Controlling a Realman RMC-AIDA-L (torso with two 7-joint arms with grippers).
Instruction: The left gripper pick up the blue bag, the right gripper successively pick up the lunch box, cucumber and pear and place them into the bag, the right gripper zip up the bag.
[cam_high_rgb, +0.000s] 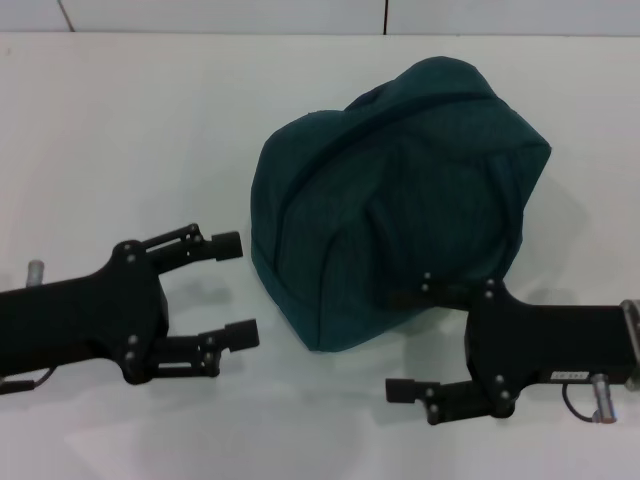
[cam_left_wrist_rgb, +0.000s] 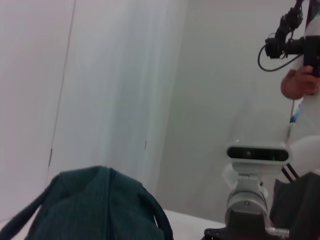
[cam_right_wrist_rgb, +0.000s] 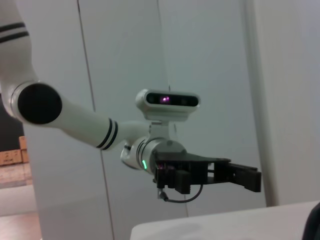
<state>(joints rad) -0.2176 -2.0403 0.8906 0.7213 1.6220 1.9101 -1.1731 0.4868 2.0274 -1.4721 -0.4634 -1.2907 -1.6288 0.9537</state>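
White table (cam_high_rgb: 120, 120), closed blue bag (cam_high_rgb: 400, 200) between released left claw (cam_high_rgb: 235, 290), released right claw (cam_high_rgb: 420, 340).

White table (cam_high_rgb: 120, 120), pale panelled walls (cam_right_wrist_rgb: 210, 60), even light

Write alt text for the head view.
A closed blue bag sits slumped on a white table. The left hand lies open beside it; the right hand is open at the bag's near edge, upper finger against the fabric.
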